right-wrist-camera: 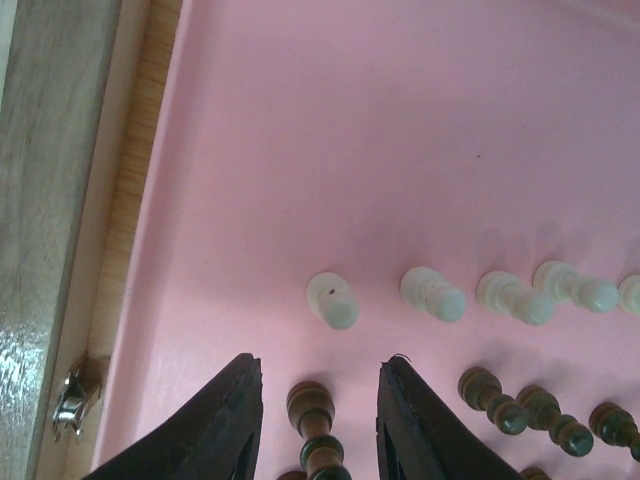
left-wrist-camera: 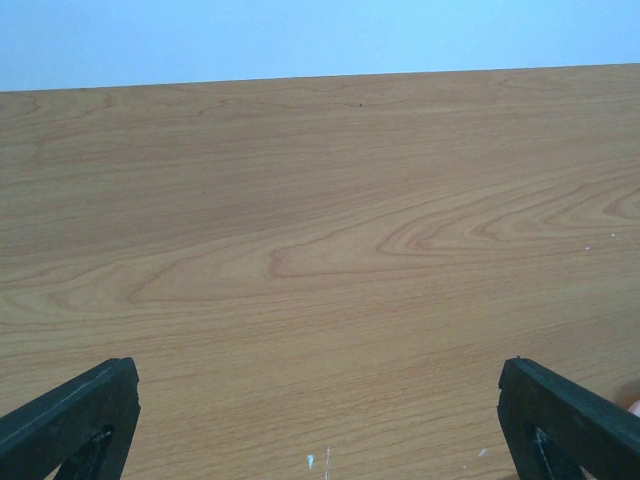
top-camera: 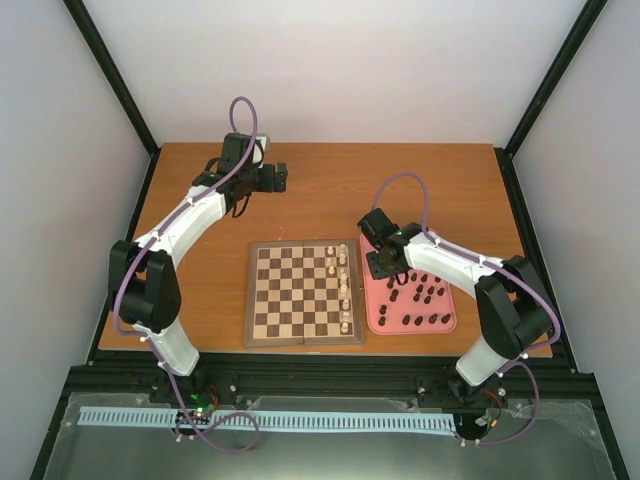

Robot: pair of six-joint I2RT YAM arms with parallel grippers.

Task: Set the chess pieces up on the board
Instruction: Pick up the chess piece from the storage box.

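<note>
The right claw [right-wrist-camera: 320,372] hangs low over the back-left part of the pink tray [right-wrist-camera: 380,140], its fingers [right-wrist-camera: 240,420] apart and straddling one dark chessman [right-wrist-camera: 312,418]. Pink shows on both sides of the piece, so nothing is clamped; I judge the claw is set this way so that closing will take the piece by its stem. Whether the piece stands or lies I cannot tell. More dark chessmen [right-wrist-camera: 550,415] sit near on the right, apart from the right finger, so the closing stroke has room. On the left the tray wall, a metal clasp [right-wrist-camera: 70,405] and the board's plain border [right-wrist-camera: 40,200] run close, leaving little room for sideways drift. Just beyond the fingertips is a row of cream chessmen [right-wrist-camera: 432,293]; a straight lift looks safer than any push forward.

Farther left, the board [top-camera: 290,295] lies just beside the tray; cream pieces [top-camera: 345,295] line its file nearest the tray, with a few at the back end of the next, and the squares on the far side are open. A dark piece probably must be carried high over the cream ranks to reach them.

Farthest off, at the back left of the table [left-wrist-camera: 320,200], the left claw [left-wrist-camera: 318,400] hovers with fingers wide apart over bare wood, holding nothing; it is well apart from the board, likely parked to leave the other arm free passage.
</note>
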